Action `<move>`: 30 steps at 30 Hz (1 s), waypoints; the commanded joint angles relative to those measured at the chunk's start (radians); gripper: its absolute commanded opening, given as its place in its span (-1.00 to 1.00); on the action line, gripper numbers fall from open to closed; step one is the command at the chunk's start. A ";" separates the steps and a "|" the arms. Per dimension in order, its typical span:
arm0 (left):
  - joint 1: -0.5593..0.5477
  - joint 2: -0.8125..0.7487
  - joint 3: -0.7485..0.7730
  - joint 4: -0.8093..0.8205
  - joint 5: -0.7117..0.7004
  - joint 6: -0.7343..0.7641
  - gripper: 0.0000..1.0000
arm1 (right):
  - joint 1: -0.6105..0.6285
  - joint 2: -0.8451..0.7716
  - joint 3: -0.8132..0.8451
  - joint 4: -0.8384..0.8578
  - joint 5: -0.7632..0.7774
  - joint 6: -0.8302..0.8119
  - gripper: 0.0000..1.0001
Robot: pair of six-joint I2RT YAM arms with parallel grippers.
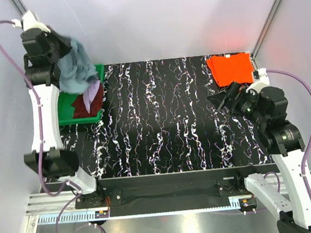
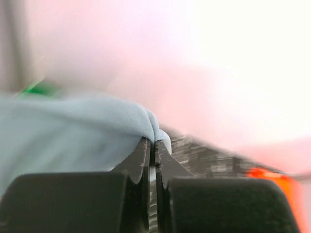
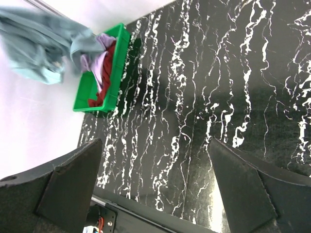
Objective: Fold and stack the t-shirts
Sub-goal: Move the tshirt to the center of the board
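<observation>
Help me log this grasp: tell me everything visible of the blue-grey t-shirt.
The blue-grey t-shirt is soft, matte cloth, bunched and crumpled, not folded. The left gripper is shut on a fold of it, holding it lifted above the green tray. Its lower end hangs down toward the lavender shirt; contact there is unclear.

Noting green plastic tray [image 1: 66, 114] sitting at far-left corner of black, white-veined counter [image 1: 161, 121], long side lying along left edge. Seeing pale walls [image 1: 152, 18] closing in far and side edges, metal rail [image 1: 48, 202] running below near edge.
</observation>
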 commanded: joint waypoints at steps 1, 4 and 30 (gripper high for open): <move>-0.083 -0.116 0.071 0.211 0.247 -0.092 -1.00 | 0.007 -0.034 0.001 0.019 0.009 0.022 0.99; -0.162 -0.151 0.069 0.208 0.312 -0.082 -1.00 | 0.007 -0.049 0.012 -0.011 0.021 0.019 0.99; -0.722 -0.556 -1.164 0.139 -0.041 -0.168 0.50 | 0.008 0.282 -0.258 0.067 -0.034 0.042 0.76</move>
